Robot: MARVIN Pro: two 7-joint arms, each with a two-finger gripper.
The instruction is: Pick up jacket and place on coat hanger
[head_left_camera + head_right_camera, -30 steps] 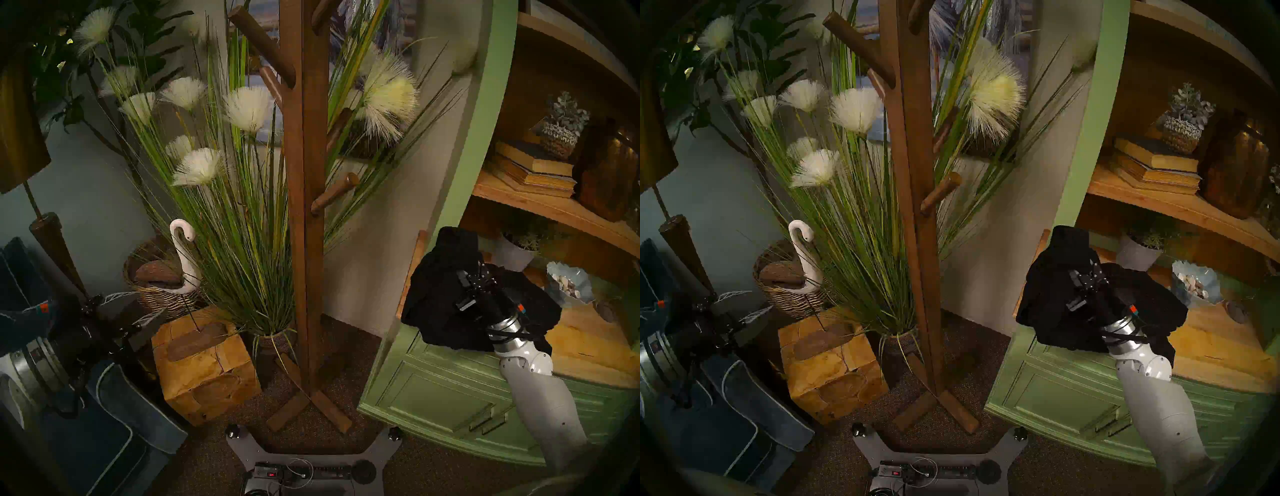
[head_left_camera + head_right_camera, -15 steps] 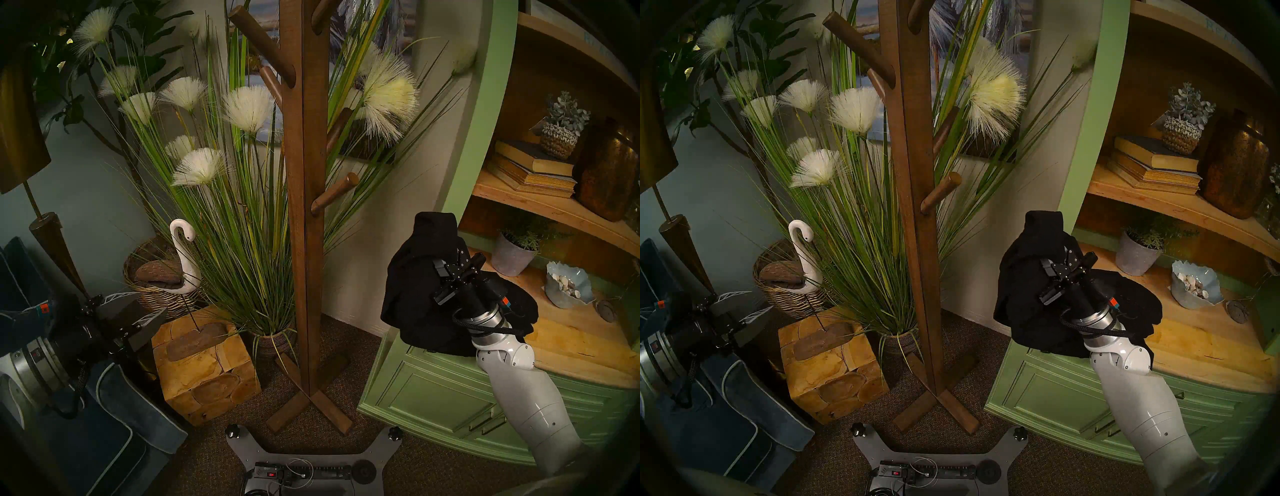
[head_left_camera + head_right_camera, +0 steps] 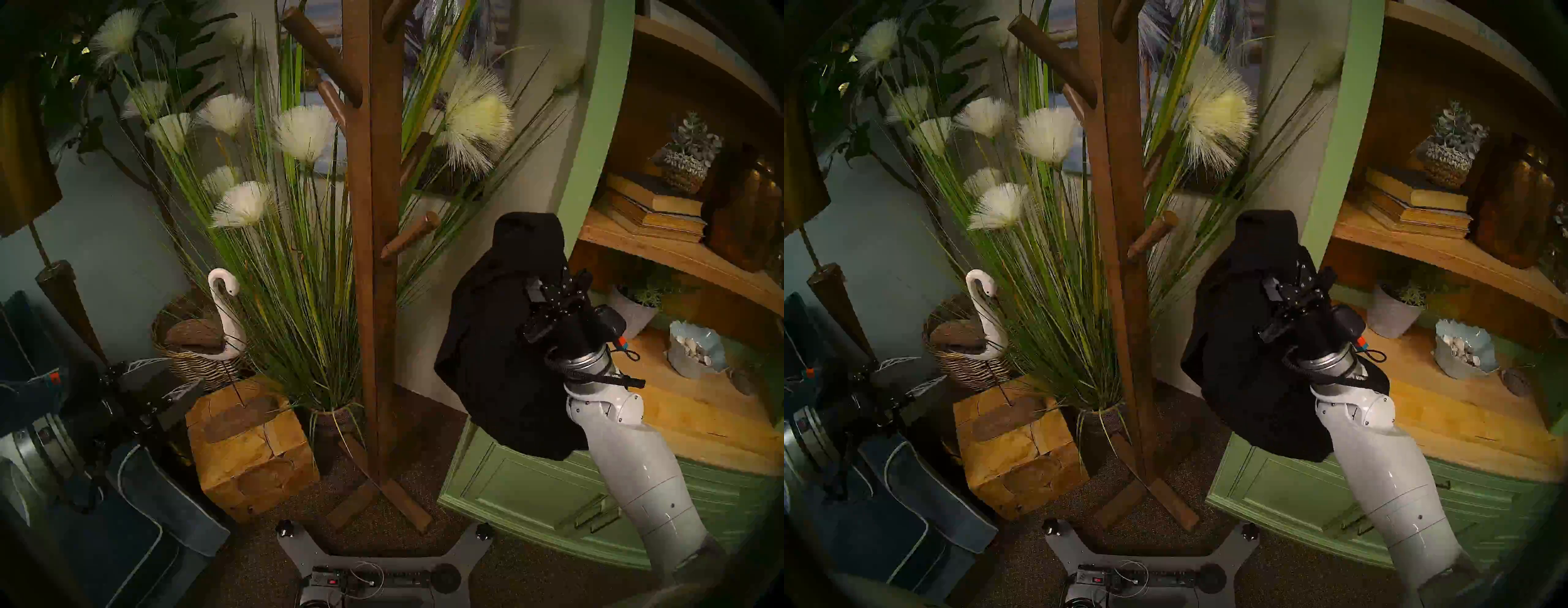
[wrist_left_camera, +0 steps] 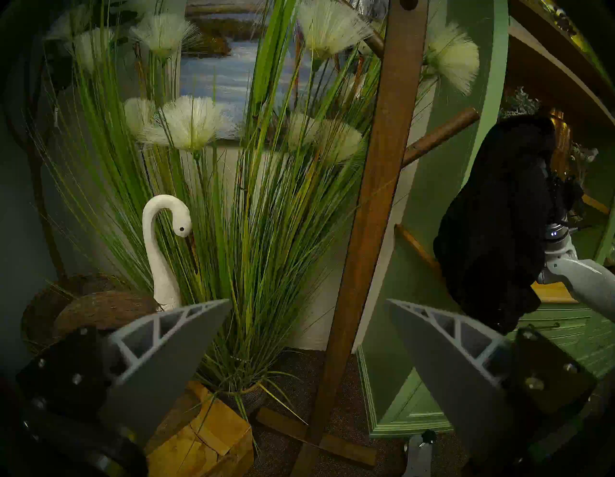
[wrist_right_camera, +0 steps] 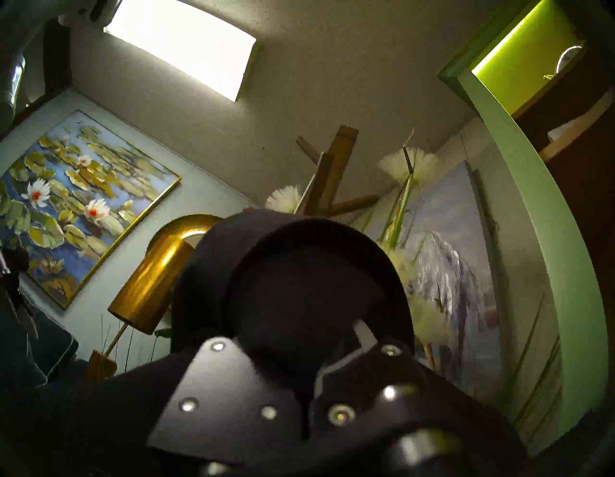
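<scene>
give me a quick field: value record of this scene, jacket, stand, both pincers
jacket: black, bunched, lifted, hanging from the right pincer
jacket contact: clear of the stand, not on any peg
stand: brown wooden post, upright, pegs bare
nearest peg: low right one, left of the jacket's top
right pincer: shut on the jacket, pointing up
left pincer: open, empty, low at left
stage: carrying

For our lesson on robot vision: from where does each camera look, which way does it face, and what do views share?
Head stereo left: high on the head, facing down at the coat stand; both arms show.
Head stereo right: nearly the same picture.
Left wrist: low, facing level at the swan figure; left gripper open.
Right wrist: facing up at the ceiling; right gripper in the jacket.
Shared: jacket and stand appear in all four.
</scene>
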